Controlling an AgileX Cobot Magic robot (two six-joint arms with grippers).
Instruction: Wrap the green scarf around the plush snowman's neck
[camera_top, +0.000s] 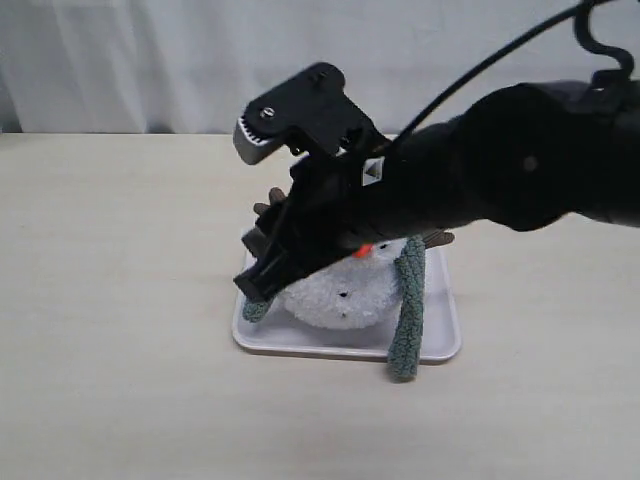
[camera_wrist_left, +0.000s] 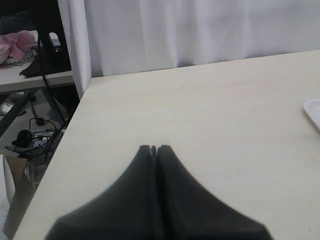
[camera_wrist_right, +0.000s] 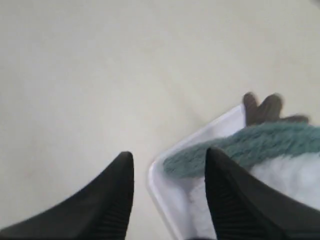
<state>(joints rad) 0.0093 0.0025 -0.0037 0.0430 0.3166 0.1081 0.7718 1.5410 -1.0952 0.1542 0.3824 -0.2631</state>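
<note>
The green scarf (camera_top: 408, 300) lies draped across the plush snowman (camera_top: 340, 297) on the white tray (camera_top: 445, 338). The right tool (camera_wrist_right: 170, 154), spread and empty, hovers over its 8 o'clock end, probably to grasp it. The left tool (camera_wrist_left: 154, 148) is pressed together, out of the way.

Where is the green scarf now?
In the exterior view the green scarf lies across the plush snowman on the white tray, one end over the tray's near edge, the other beside the open right gripper.
</note>
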